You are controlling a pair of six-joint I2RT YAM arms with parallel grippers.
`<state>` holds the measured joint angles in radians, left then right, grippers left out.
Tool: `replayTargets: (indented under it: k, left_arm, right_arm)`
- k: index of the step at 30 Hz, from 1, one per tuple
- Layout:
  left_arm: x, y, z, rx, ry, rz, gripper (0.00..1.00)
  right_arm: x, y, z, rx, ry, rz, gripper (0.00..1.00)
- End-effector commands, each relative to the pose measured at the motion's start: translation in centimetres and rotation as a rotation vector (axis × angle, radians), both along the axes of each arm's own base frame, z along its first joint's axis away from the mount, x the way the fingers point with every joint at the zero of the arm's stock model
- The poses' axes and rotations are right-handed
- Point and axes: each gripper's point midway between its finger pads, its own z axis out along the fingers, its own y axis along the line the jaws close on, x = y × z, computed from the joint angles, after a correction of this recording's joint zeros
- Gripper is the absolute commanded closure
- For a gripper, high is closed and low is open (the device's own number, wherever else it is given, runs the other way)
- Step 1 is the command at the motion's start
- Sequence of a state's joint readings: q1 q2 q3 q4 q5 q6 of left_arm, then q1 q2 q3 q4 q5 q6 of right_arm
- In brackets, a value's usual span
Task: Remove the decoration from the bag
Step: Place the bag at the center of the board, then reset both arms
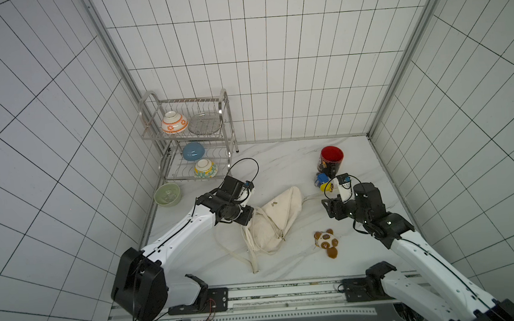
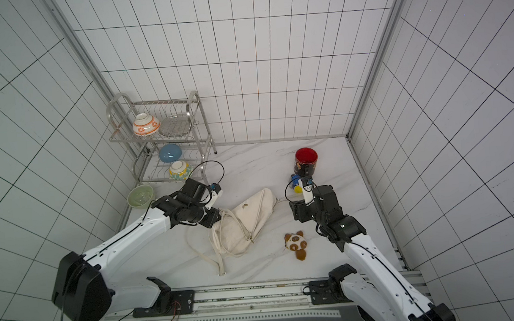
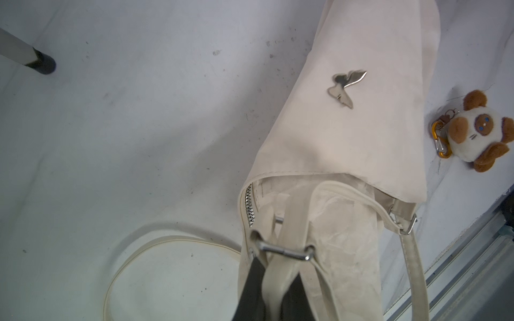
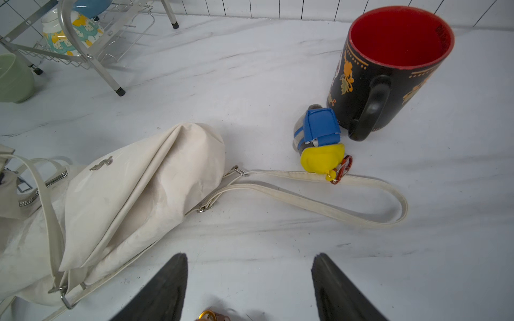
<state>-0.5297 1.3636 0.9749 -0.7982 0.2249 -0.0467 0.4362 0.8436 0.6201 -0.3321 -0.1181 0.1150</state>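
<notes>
1. Bag (image 1: pixel 278 215), soft cream-white fabric with thin straps, lies crumpled on the white marbled table (image 1: pixel 280 162).
2. Left gripper (image 3: pixel 274 275) is clamped on a bag strap beside a metal ring.
3. Right gripper (image 4: pixel 250 278) hangs with jaws apart, holding nothing.
4. Brown-and-white plush charm (image 1: pixel 326 243) with orange carabiner lies clear of the bag.
5. Yellow-and-blue toy charm (image 4: pixel 319 144) lies beside the black, red-lined mug (image 4: pixel 389 69), its red clip on a strap loop.
</notes>
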Motion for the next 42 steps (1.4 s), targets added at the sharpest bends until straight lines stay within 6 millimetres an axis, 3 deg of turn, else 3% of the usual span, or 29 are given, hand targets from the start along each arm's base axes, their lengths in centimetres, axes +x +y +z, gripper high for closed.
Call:
replayTargets:
  k: [1,4,6,8,13,15,18,23,27,31,38,42]
  left_arm:
    - [0.2,-0.7,-1.6,0.01,0.091,0.021,0.89]
    - [0.8,-0.5,-1.6,0.024,0.092,0.054,0.58]
    - [1.6,0.8,-1.0,0.038,0.056,0.121,0.44]
    - [2.3,2.7,-0.1,0.034,0.018,0.218,0.27]
    - [4.8,8.9,2.1,-0.099,-0.052,0.508,0.03]
    - [6.4,11.2,3.0,-0.161,-0.103,0.605,0.02]
    - [8.4,14.5,2.7,-0.201,-0.151,0.748,0.02]
    - [11.0,21.8,0.4,-0.136,-0.247,1.047,0.02]
    - [12.9,25.6,1.4,-0.01,-0.444,1.169,0.02]
    - [14.4,26.7,2.3,0.01,-0.619,1.158,0.02]
    - [16.8,26.2,2.1,0.101,-0.726,1.05,0.02]
    - [17.2,25.8,2.5,0.089,-0.747,1.012,0.02]
  right_arm:
    - [0.8,-0.1,0.5,0.066,0.003,-0.027,0.25]
    - [1.7,-1.1,0.6,0.109,0.014,-0.08,0.2]
    - [2.2,-1.9,0.8,0.133,0.017,-0.113,0.15]
    - [2.6,-3.1,1.0,0.137,0.008,-0.152,0.01]
    - [3.4,-7.4,0.5,0.135,0.015,-0.299,0.01]
    - [3.9,-10.0,-0.1,0.102,0.002,-0.399,0.01]
    - [4.5,-13.7,-1.2,0.068,-0.03,-0.555,0.01]
    - [6.4,-17.1,-2.8,0.065,-0.081,-0.684,0.01]
    - [8.3,-18.9,-3.3,0.107,-0.141,-0.725,0.01]
    - [9.9,-20.0,-4.0,0.077,-0.217,-0.726,0.01]
    - [13.1,-18.8,-4.4,0.092,-0.321,-0.609,0.01]
    - [13.0,-18.7,-4.9,0.092,-0.311,-0.608,0.01]
